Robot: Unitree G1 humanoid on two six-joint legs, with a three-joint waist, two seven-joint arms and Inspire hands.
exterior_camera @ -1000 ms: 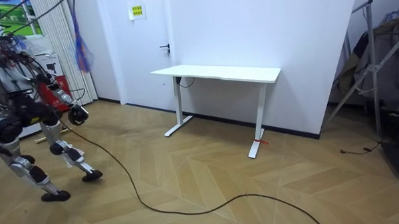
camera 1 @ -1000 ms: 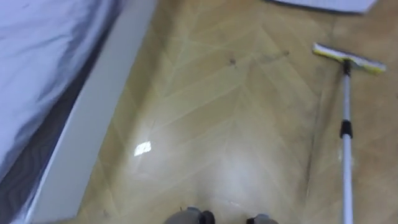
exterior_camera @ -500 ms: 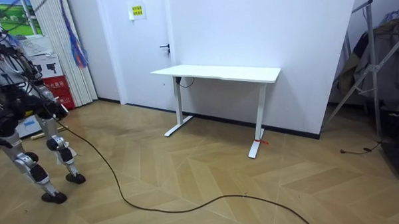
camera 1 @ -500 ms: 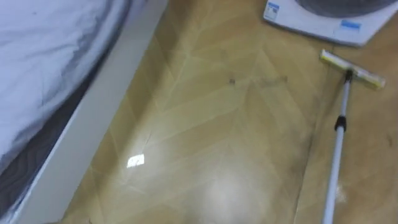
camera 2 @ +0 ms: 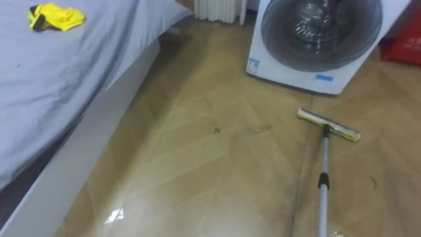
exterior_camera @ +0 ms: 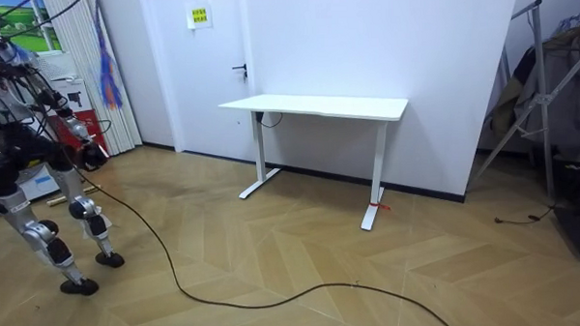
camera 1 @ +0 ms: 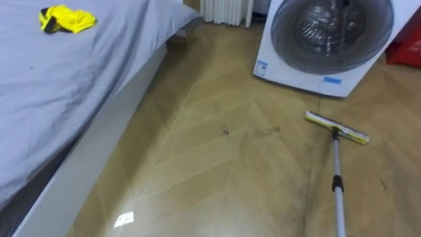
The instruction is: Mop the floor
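The mop (camera 1: 337,172) lies out ahead of the robot on the wooden floor (camera 1: 217,178); its flat head (camera 1: 337,128) rests on the boards just in front of the washing machine (camera 1: 329,39), below the machine's right half, and the pale handle runs straight back from there toward the robot; the right hand (exterior_camera: 93,156) is seen in the room view, too small to tell whether it is closed on anything. Left of the machine stands the bed (camera 1: 66,85), with a yellow cloth (camera 1: 66,18) on its cover; right of the machine is a red box (camera 1: 408,46). By my reading the mopping is far from finished: a dark speck and faint smudges (camera 1: 225,133) sit on the floor in front of the machine, left of the mop head, and a dull streak (camera 1: 308,191) runs beside the handle; the strip along the bed looks untouched; which boards have been wiped cannot be told.
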